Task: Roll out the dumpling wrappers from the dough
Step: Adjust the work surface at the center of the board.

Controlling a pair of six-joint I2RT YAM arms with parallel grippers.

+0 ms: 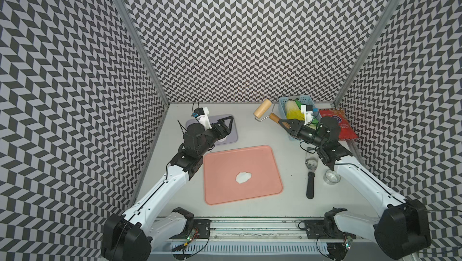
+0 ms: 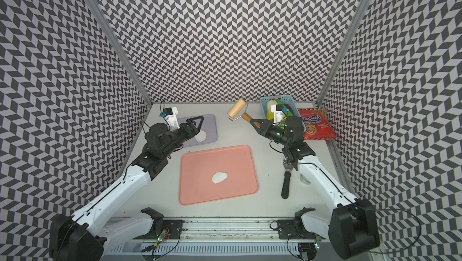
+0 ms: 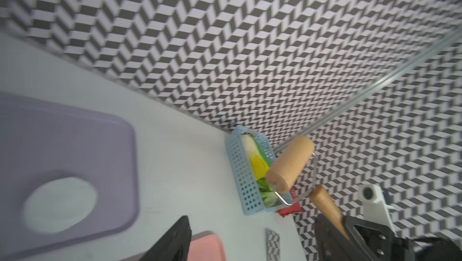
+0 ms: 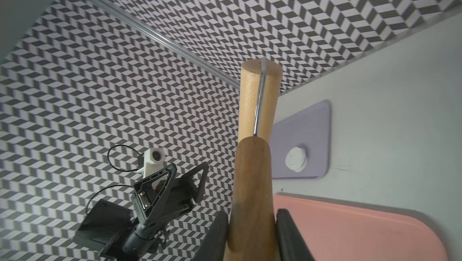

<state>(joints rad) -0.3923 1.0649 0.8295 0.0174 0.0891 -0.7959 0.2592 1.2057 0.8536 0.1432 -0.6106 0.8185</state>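
light: bright, even | shadows: soft | left wrist view: blurred | top views: sharp, edges bowed

Upside-down Cyrillic brand, red packet

The dough lies near the middle of the central tray. Behind and left of it sits a second tray with the dumpling wrappers on it, and the left gripper is over that tray. At the back right stands a basket, with a packet to its right. The roller is just left of the basket, its handle in the right gripper. A spatula lies right of the central tray.
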